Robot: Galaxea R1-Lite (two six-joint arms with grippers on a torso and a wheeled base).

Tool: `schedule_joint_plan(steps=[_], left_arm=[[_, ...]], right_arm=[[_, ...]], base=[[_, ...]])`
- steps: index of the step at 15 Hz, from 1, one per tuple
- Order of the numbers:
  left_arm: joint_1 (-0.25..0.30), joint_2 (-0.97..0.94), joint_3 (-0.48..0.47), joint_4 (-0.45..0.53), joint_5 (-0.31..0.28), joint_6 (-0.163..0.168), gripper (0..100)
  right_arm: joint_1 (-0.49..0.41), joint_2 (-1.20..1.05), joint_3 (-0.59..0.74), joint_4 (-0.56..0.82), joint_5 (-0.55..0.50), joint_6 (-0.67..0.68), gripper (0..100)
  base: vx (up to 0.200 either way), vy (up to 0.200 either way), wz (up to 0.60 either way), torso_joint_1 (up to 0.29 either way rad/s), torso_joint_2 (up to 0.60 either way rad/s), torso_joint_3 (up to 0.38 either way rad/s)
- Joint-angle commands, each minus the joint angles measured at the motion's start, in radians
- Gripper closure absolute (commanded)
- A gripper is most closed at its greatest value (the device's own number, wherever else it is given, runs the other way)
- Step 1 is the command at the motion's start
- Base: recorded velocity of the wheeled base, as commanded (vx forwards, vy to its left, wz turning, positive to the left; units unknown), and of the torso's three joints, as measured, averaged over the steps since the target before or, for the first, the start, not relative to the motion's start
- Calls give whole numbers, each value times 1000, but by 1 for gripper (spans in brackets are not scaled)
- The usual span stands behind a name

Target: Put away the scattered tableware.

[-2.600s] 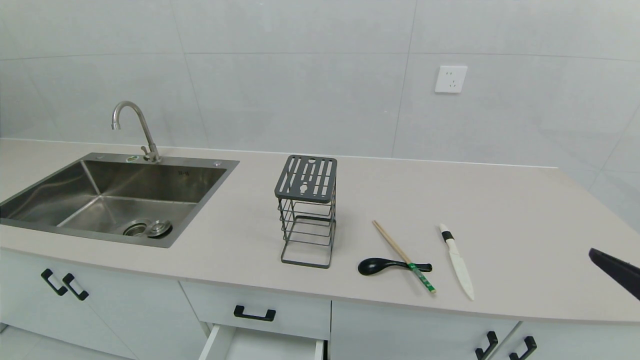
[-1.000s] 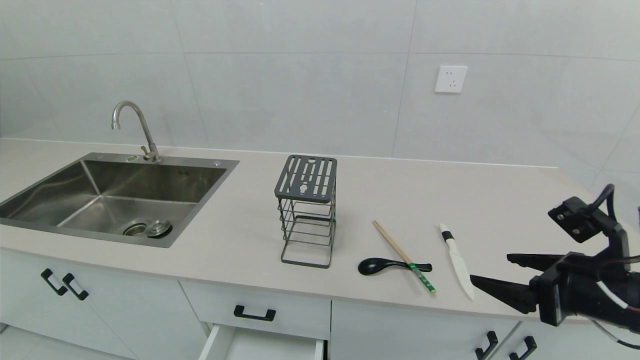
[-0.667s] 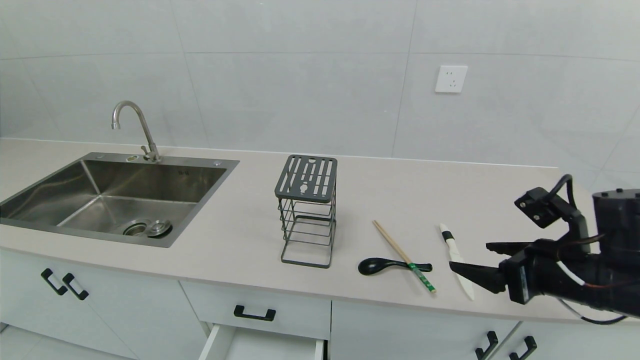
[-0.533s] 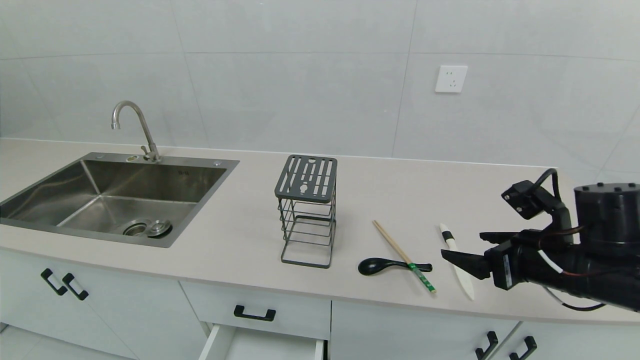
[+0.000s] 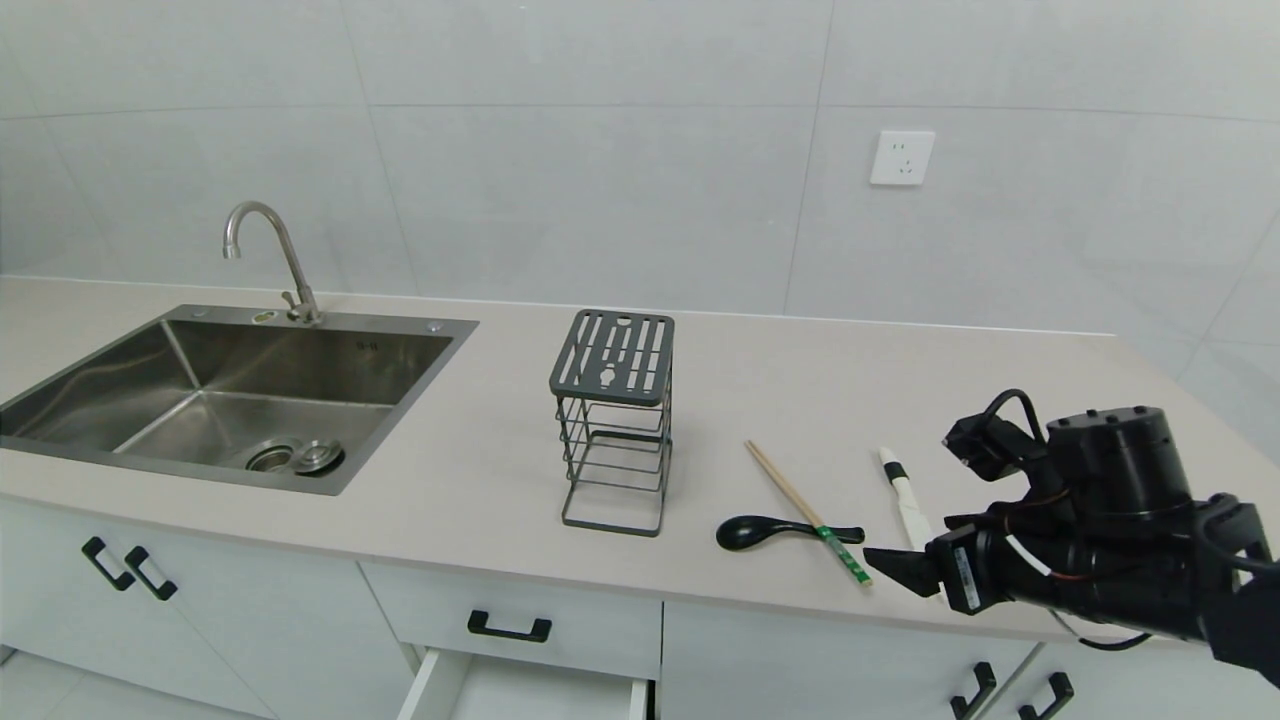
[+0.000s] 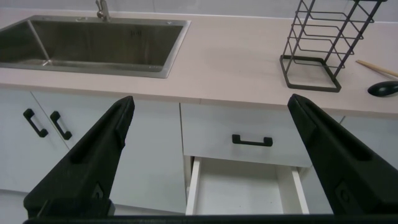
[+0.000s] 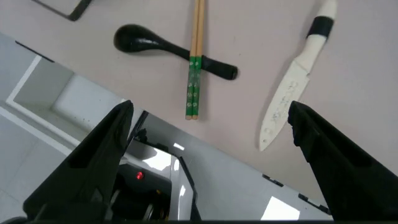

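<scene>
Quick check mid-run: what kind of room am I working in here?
A kitchen, most likely: a steel sink with a faucet set into a countertop over cabinet drawers, plus a cutlery rack with chopsticks, a spoon and a knife lying beside it.

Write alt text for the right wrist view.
The open right gripper hangs near the counter at its front edge. On the counter, a pair of chopsticks lies across the handle of a black spoon, with a white knife beside them, apart.

Chopsticks (image 5: 806,512) cross the black spoon (image 5: 745,532); white knife (image 5: 903,487) lies beside.
</scene>
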Motion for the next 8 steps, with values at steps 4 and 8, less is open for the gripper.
schedule_joint_plan(steps=[4, 8], left_arm=[[0, 0, 0, 0, 0, 0, 0], [0, 0, 0, 0, 0, 0, 0]], right_arm=[[47, 131, -13, -4, 2, 3, 0], [67, 174, -15, -65, 2, 46, 0]], base=[[0, 0, 0, 0, 0, 0], [0, 0, 0, 0, 0, 0]])
